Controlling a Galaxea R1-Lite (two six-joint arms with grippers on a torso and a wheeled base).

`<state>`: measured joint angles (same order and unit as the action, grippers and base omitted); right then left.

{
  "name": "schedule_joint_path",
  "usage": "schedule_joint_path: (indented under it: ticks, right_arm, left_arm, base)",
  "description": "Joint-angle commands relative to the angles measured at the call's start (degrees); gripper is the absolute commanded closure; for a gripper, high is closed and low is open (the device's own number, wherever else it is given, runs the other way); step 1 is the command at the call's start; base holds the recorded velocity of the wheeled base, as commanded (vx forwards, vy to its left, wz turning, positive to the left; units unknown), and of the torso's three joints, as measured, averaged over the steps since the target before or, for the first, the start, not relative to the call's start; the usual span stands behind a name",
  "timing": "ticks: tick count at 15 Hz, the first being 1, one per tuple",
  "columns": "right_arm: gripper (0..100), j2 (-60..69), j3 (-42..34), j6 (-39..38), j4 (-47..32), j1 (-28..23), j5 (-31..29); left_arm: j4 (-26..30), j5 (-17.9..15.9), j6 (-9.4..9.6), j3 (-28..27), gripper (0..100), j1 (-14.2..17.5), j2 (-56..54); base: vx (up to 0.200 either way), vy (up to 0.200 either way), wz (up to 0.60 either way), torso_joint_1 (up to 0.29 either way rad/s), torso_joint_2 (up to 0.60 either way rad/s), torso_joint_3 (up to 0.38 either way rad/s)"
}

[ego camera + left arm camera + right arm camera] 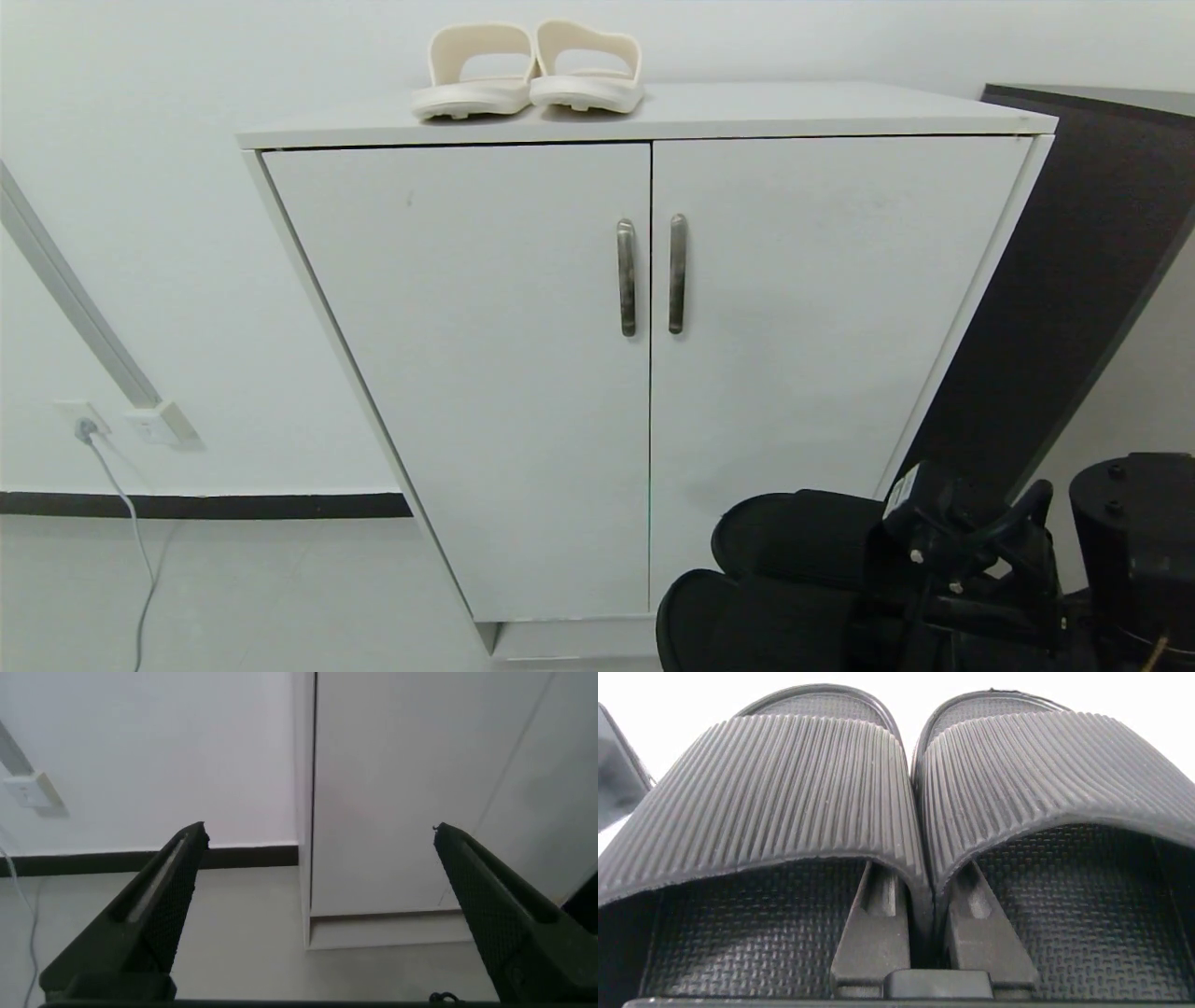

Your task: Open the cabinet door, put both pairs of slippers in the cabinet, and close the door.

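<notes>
Head view: closed cabinet (467, 373) against white wall (140, 187), cream slippers (495, 93) on top; right fingers (873, 938) clamping black slippers (794, 541), left fingers (159, 915) spread.

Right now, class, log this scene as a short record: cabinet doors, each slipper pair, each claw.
Cabinet doors: both shut
White slippers: side by side on the cabinet top
Black slippers: held low before the right door
Right claw: shut on black slippers, fingers under the straps
Left claw: open, empty, facing the cabinet's lower left corner

Left hand (318, 835) spread wide, right hand (922, 877) clamped on black slippers (785, 784)
</notes>
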<state>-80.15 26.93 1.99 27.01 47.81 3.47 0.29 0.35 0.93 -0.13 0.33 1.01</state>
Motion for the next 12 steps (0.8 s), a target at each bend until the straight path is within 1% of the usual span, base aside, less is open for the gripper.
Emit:
schedule_joint_path:
  ticks: [1, 2, 3, 5, 6, 7, 8, 9, 10, 11, 12]
  right_arm:
    - [100, -0.18, 0.05, 0.03, 0.58, 0.09, 0.04]
    - [100, -0.27, -0.30, -0.05, 2.25, 0.09, 0.04]
    - [100, -0.27, -0.56, -0.05, 2.78, 0.09, 0.04]
    - [100, -0.18, -0.56, 0.03, 2.69, 0.09, 0.04]
    - [100, -0.18, -0.65, 0.03, 2.69, 0.18, 0.04]
    - [100, -0.18, -0.56, 0.03, 2.69, 0.18, 0.04]
    - [100, -0.18, -0.65, 0.03, 2.60, 0.26, 0.04]
    - [100, -0.18, -0.65, 0.03, 2.60, 0.26, 0.13]
    - [100, -0.18, -0.65, 0.03, 2.60, 0.26, 0.48]
    - [100, -0.09, -0.65, 0.12, 2.60, 0.26, 1.10]
    - [100, -0.09, -0.56, 0.12, 2.69, 0.62, 1.18]
  left_arm:
    - [-0.20, 0.26, 0.13, -0.83, 0, 0.20, 1.71]
    - [0.15, -1.14, 0.57, -5.32, 0, 0.20, 3.21]
    - [0.50, -4.48, 0.57, -8.39, 0, -0.07, 7.87]
    - [-0.64, -10.29, 0.74, -10.68, 0, -0.15, 16.92]
    - [-2.58, -15.47, 0.66, -11.99, 0, -0.33, 21.84]
    - [-3.81, -18.28, 0.57, -12.43, 0, -0.33, 24.48]
    - [-5.92, -23.12, 0.74, -12.87, 0, -0.42, 29.84]
    - [-7.59, -26.02, 0.66, -14.19, 0, -1.03, 34.06]
    - [-8.55, -26.98, 0.48, -14.98, 0, -1.74, 36.25]
    - [-12.77, -27.60, 0.22, -15.95, 0, -6.92, 41.62]
    - [-15.94, -27.16, -0.40, -16.57, 0, -11.40, 44.60]
  base:
    - [0.000, 0.000, 0.00, 0.000, 0.00, 0.000]
    - [0.000, 0.000, 0.00, 0.000, 0.00, 0.000]
    - [0.000, 0.000, 0.00, 0.000, 0.00, 0.000]
    - [0.000, 0.000, 0.00, 0.000, 0.00, 0.000]
    - [0.000, 0.000, 0.00, 0.000, 0.00, 0.000]
    - [0.000, 0.000, 0.00, 0.000, 0.00, 0.000]
    - [0.000, 0.000, 0.00, 0.000, 0.00, 0.000]
    - [0.000, 0.000, 0.00, 0.000, 0.00, 0.000]
    - [0.000, 0.000, 0.00, 0.000, 0.00, 0.000]
    - [0.000, 0.000, 0.00, 0.000, 0.00, 0.000]
    - [0.000, 0.000, 0.00, 0.000, 0.00, 0.000]
